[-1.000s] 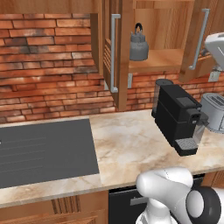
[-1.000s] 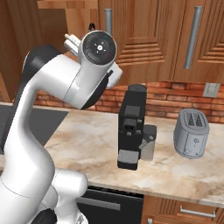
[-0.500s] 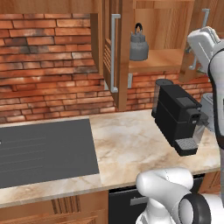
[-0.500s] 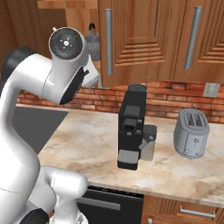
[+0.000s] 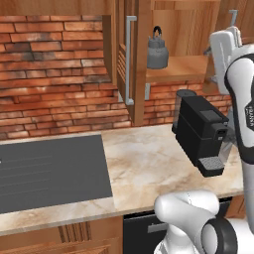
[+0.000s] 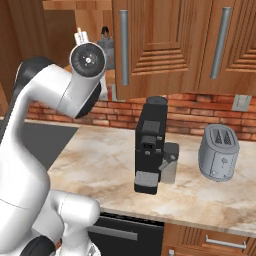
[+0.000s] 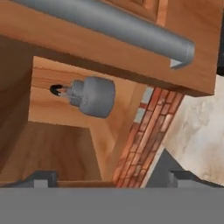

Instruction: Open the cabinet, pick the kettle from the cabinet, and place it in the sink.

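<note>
Kettle [image 5: 157, 51] in open cabinet [image 5: 184, 69]

No wording, label, brand name or number can be made out with certainty anywhere in this kitchen scene. In the left base view, a line of small white lettering on a dark badge runs down the side of the white arm [image 5: 246, 111] at the right edge, but it is too small and blurred to read. The black coffee machine [image 6: 151, 145] and the grey toaster [image 6: 218, 152] on the marble counter carry no legible markings, and neither does the grey kettle [image 5: 157, 51] on its shelf in the wooden cabinet [image 5: 130, 59].
</note>
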Available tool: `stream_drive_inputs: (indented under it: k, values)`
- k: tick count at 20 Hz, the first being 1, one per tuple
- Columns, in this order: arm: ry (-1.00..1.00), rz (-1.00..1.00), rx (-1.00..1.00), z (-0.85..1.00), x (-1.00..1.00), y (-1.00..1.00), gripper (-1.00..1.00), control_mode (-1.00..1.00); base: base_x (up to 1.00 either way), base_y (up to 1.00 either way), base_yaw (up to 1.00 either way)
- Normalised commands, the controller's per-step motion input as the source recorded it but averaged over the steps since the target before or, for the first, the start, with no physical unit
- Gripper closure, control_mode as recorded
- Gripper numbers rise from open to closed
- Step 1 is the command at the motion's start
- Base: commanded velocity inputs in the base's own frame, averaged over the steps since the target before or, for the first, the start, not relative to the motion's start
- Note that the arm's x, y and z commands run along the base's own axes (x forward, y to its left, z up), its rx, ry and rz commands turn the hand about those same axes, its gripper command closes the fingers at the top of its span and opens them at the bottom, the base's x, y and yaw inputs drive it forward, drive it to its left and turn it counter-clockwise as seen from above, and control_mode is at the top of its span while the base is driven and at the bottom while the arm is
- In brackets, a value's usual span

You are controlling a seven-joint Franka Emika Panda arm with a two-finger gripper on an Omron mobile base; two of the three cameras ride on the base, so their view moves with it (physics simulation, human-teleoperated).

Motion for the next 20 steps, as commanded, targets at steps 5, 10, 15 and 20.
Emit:
stream_drive_inputs:
  k: [5, 10, 15, 20]
  values:
    - [0.03, 0.00, 0.34, 0.00, 0.24, -0.15, -1.00, -1.00, 0.00, 0.00, 0.00]
    - [0.05, -0.01, 0.27, 0.00, 0.24, 0.02, -1.00, -1.00, 0.00, 0.00, 0.00]
    - [0.01, -0.02, 0.18, 0.00, 0.30, 0.06, -1.00, -1.00, 0.00, 0.00, 0.00]
    - [0.05, -0.02, 0.11, 0.02, 0.30, 0.00, -1.00, -1.00, 0.00, 0.00, 0.00]
